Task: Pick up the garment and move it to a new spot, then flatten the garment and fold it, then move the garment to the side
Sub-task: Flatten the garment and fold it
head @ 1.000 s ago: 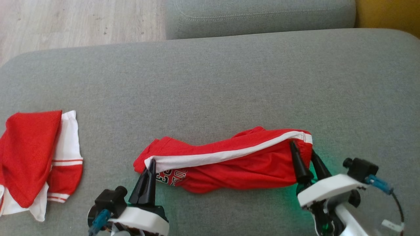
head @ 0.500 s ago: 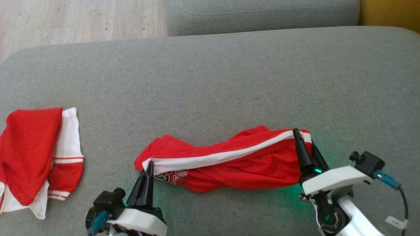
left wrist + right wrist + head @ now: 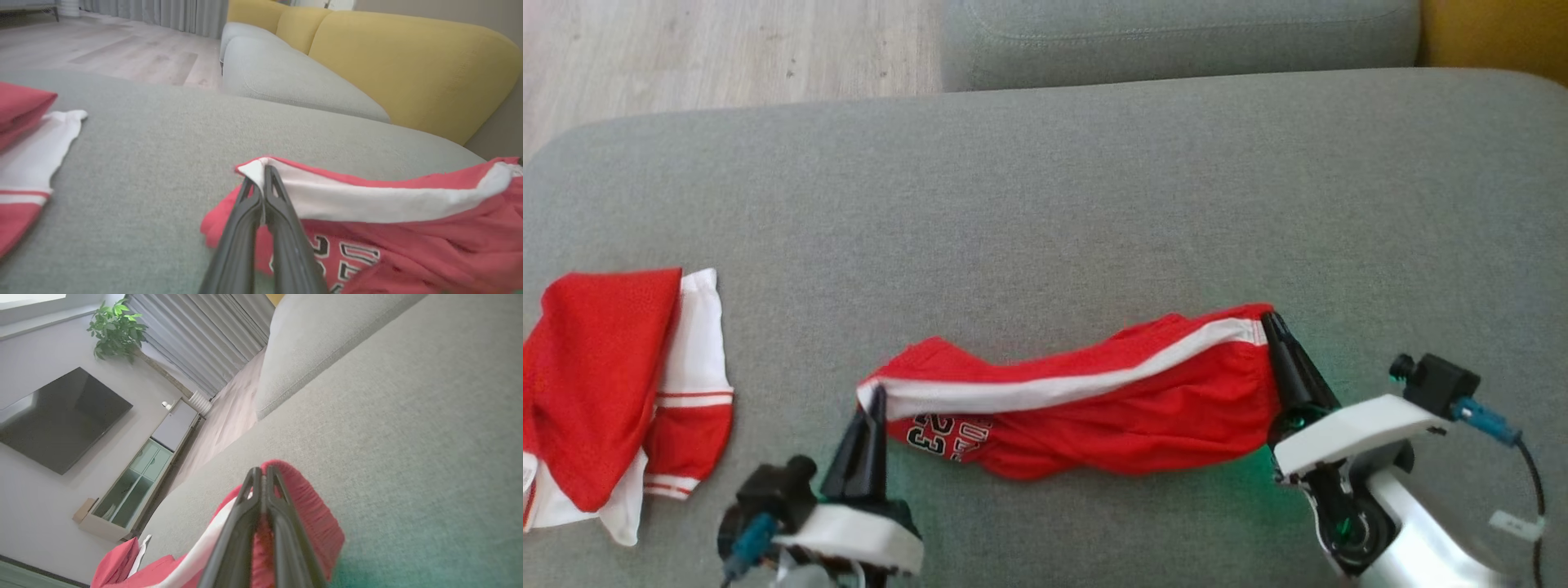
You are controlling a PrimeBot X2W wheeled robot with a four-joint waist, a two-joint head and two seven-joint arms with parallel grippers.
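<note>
A red garment (image 3: 1094,408) with a white stripe and the number 23 printed in black with a white outline lies stretched out lengthways on the big grey cushion (image 3: 1045,204). It is in the front half of the cushion, a little right of its middle. It is not flat: the cloth is twisted and bunched along its length, with the white stripe running from one end to the other.

The left gripper (image 3: 872,396) is over the front part of the cushion, left of its middle. Its two dark fingers (image 3: 241,237) are pressed together with no gap to be seen, and they pinch the white corner at the garment's left end. In the left wrist view the corner pokes up just past the fingertips.

The right gripper (image 3: 1270,320) is over the front right part of the cushion. Its fingers (image 3: 237,539) are likewise closed tight, clamped on the gathered red edge at the garment's right end, which curls around the fingertips in the right wrist view. A green glow falls on the cushion under this gripper.

A second red and white piece of clothing (image 3: 613,392) lies folded at the cushion's far left end. Behind the cushion sits a second grey cushion (image 3: 1176,37), with wooden floor (image 3: 727,49) off the cushion's back left corner and a yellow sofa back (image 3: 408,65) beyond
</note>
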